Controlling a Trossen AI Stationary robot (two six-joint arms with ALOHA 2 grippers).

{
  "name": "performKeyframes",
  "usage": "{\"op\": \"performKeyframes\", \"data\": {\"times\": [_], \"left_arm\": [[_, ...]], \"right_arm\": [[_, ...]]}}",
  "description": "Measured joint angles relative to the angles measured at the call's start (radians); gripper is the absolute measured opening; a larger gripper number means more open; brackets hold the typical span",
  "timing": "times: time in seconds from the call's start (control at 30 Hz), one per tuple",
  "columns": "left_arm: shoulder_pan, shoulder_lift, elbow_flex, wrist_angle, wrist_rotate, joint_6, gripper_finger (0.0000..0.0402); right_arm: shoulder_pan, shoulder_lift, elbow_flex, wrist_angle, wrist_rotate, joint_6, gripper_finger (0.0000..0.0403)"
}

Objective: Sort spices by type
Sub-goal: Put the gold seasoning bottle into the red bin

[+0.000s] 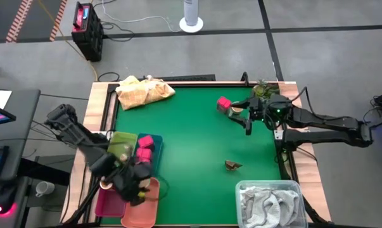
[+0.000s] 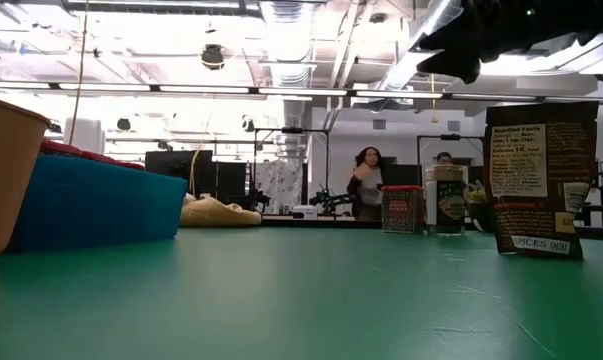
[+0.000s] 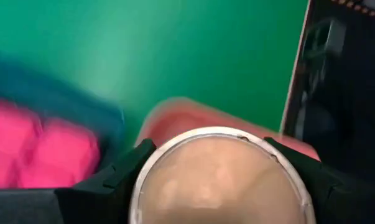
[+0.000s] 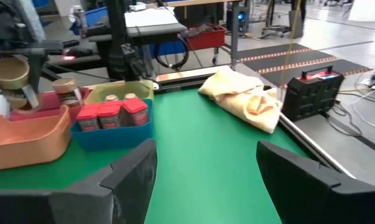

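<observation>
Left gripper (image 1: 135, 183) over the bins at the near-left corner of the green surface (image 1: 191, 145), fingers clamped on a round jar with a tan lid (image 3: 221, 177); in the left wrist view the lid fills the space between both fingers (image 3: 112, 180). The right wrist view shows that jar held above the orange bin (image 4: 25, 140).

Bins grouped tightly at that corner: blue bin (image 1: 154, 152) holding pink-red packets (image 1: 145, 144), olive bin (image 1: 122, 143) just beside it, magenta tray (image 1: 108, 201) and orange bin side by side nearer the edge. In the right wrist view, three red packets (image 4: 109, 115) stand in a row in the blue bin, two tan-lidded jars (image 4: 120, 97) sit in the olive bin behind them, and another jar (image 4: 66, 87) stands in the red tray.

Right gripper (image 1: 246, 119) at the far-right part of the surface, fingers spread and holding nothing. One pink-red packet (image 1: 223, 103) lies just beside it. Small brown piece (image 1: 232, 166) lies alone, toward the near right.

Yellow cloth (image 1: 143, 92) bunched at the far-left edge. Grey-white towel (image 1: 267, 204) in a clear container at the near-right corner.

Low view: a red packet (image 2: 402, 210), a tan-capped jar (image 2: 446, 200) and a brown spice pouch (image 2: 541, 180) stand on the right side.
</observation>
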Motion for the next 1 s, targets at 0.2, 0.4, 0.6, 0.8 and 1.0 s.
{"op": "performKeyframes", "data": {"times": [0.2,0.4,0.6,0.8,1.0], "left_arm": [[-0.156,0.006,0.0,-0.079,-0.02,-0.301,0.0256],[-0.27,0.055,-0.011,-0.149,-0.041,-0.491,0.0266],[-0.362,0.102,-0.045,-0.149,-0.076,-0.614,0.0259],[-0.429,0.155,-0.055,-0.167,-0.133,-0.68,0.0265],[-0.478,0.189,-0.075,-0.194,-0.181,-0.754,0.0261]], "right_arm": [[0.007,0.0,0.0,0.014,0.0,0.0,0.0303],[0.001,0.0,0.0,0.061,0.0,-0.008,0.0303],[-0.027,0.0,0.0,0.08,0.001,-0.025,0.0303],[-0.064,0.0,0.0,0.083,0.002,-0.035,0.0303],[-0.083,0.0,0.0,0.097,0.002,-0.038,0.0303]]}}
